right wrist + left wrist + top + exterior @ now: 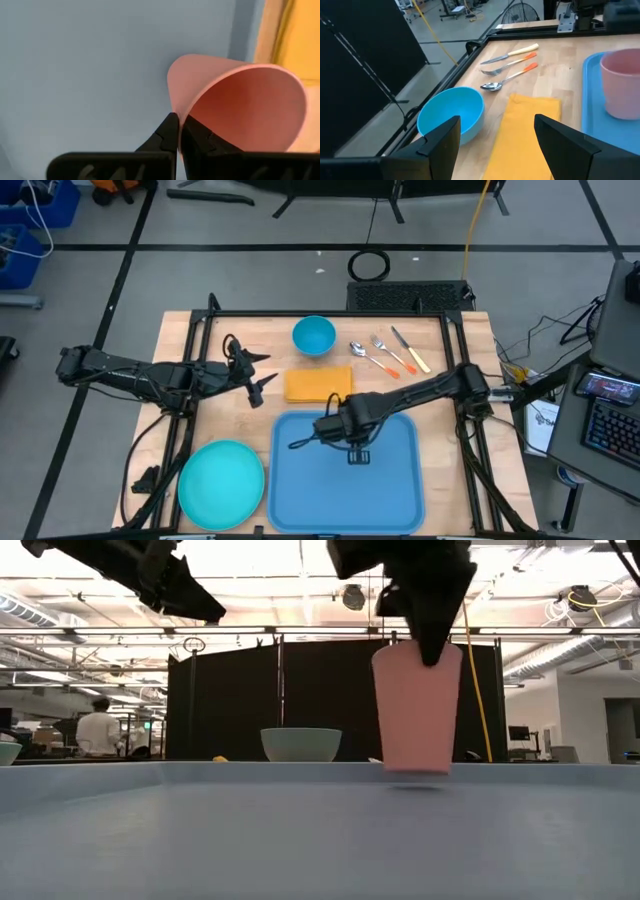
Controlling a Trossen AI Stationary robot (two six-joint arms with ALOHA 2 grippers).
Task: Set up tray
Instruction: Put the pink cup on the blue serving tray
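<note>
Low view: right claw [432,658] pinched shut on pink cup [417,710] rim just above tray [300,830], left claw [260,374] open, empty, bowl [314,336] empty

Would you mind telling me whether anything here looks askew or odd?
Only the pink cup: the right claw pinches its rim, and it hangs just above the tray, not set down. Nothing looks spilled or damaged.

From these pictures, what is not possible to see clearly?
- High view: the pink cup is hidden under the right gripper over the tray.
- Low view: whether the cup touches the tray floor; only a thin shadow shows beneath.
- Low view: the napkin and cutlery, behind the tray rim.
- Left wrist view: the cup's right side, cut by the edge.
</note>
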